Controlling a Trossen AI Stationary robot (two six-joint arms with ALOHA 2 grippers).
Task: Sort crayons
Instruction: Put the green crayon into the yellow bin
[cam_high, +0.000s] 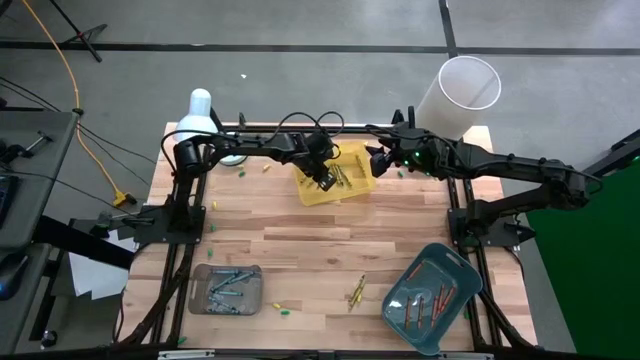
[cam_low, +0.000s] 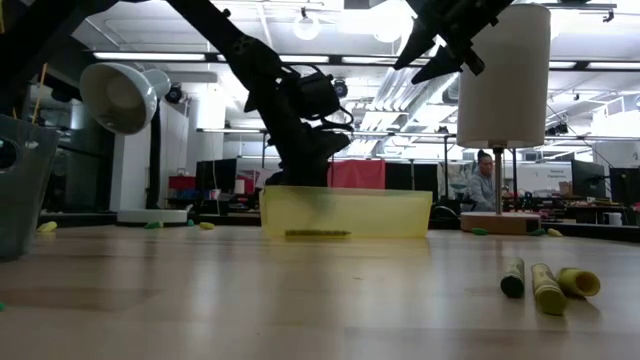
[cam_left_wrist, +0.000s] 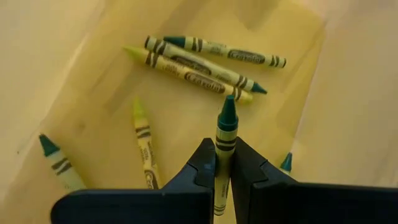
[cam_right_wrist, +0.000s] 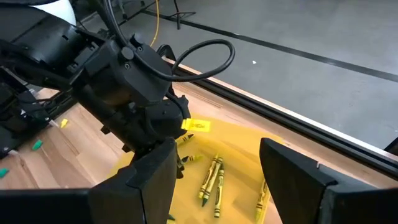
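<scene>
My left gripper (cam_high: 325, 180) reaches down into the yellow tray (cam_high: 350, 190) at the table's far middle, shut on a yellow-green crayon with a dark green tip (cam_left_wrist: 227, 127). Several more crayons (cam_left_wrist: 199, 68) lie flat on that tray's floor. My right gripper (cam_right_wrist: 217, 168) hangs open just right of and above the yellow tray (cam_right_wrist: 236, 155), with nothing between its fingers. In the low view the left gripper (cam_low: 305, 165) dips behind the tray's wall (cam_low: 345, 212). Loose crayons (cam_high: 356, 290) lie on the wood near the front. My left gripper pinches the crayon's paper-wrapped shaft (cam_left_wrist: 224, 149) between its two fingers (cam_left_wrist: 204, 167), just behind the green tip. The fingers slant steeply down from above, and the crayon lies across them. Its tip sticks out on the camera's side of the fingers, away from the tray floor.
A grey tray (cam_high: 200, 300) with crayons stands near left, a teal tray (cam_high: 455, 265) with red-orange crayons near right. A white lamp (cam_high: 200, 112) and a white cylinder (cam_high: 460, 95) stand at the far corners. Small bits (cam_high: 283, 310) dot the wood.
</scene>
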